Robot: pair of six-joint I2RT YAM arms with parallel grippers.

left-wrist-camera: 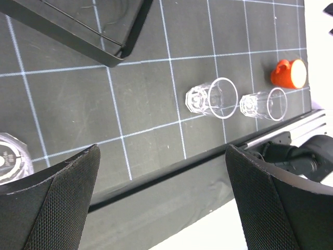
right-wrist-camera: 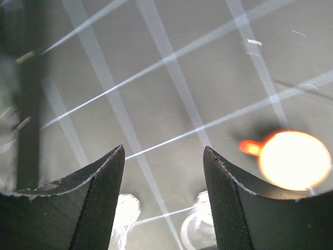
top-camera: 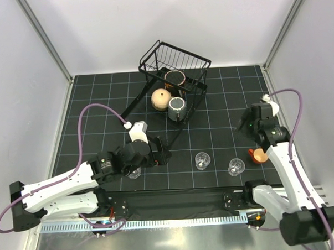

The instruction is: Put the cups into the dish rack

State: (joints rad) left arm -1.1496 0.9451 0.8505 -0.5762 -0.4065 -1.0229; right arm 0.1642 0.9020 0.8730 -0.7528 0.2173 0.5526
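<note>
Black gridded mat (top-camera: 221, 100) lies between plain white walls (top-camera: 124, 27).

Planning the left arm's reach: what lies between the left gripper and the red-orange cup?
A clear tumbler and a second tumbler stand between the left gripper and the red-orange cup; the top and left wrist views show both.

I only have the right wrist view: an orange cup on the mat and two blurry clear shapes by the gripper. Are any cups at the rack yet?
Observer: Yes, the top view shows three at the dish rack: a brown-rimmed cup, a beige mug and a grey mug.
Operator: And the clear shapes?
Observer: Two glass tumblers standing on the mat, left of the red-orange cup.
Operator: What about the other arm?
Observer: The left gripper is open and empty, with a third tumbler beside it.
</note>
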